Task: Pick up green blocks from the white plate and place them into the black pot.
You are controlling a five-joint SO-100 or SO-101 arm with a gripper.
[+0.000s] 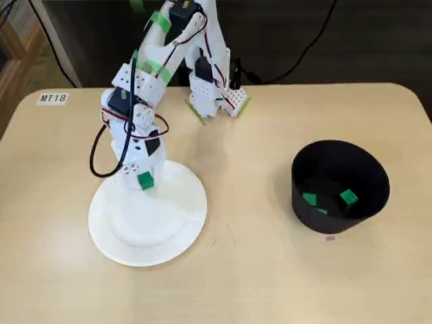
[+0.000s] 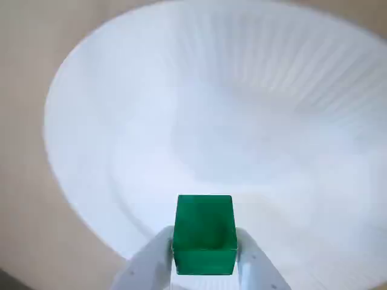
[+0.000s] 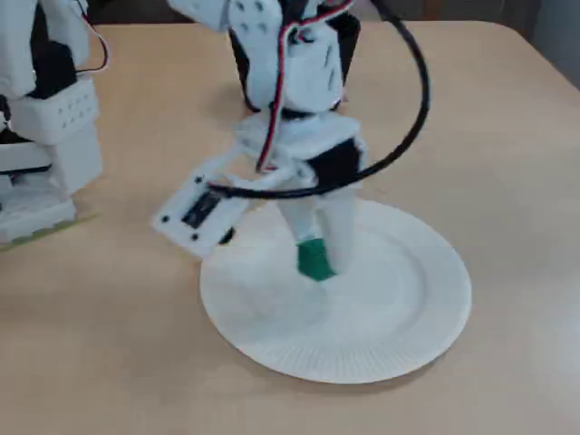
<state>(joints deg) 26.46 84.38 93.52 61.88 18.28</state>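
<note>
**Block pinched over the plate**

The gripper [image 2: 205, 244] pinches a green block [image 2: 205, 232] between its two white fingers [image 2: 154, 257], one on each side of it. In a fixed view the block [image 1: 144, 180] sits at the plate's [image 1: 169, 236] upper middle, under the bent arm [image 1: 145, 88]. Whether it touches the plate [image 3: 399, 317] or hangs just above cannot be told. The pot [image 1: 305, 214] stands well apart, to the right on the table [image 1: 256, 283], with three green blocks inside: two [image 1: 309, 198] left, one [image 1: 348, 197] right
</note>
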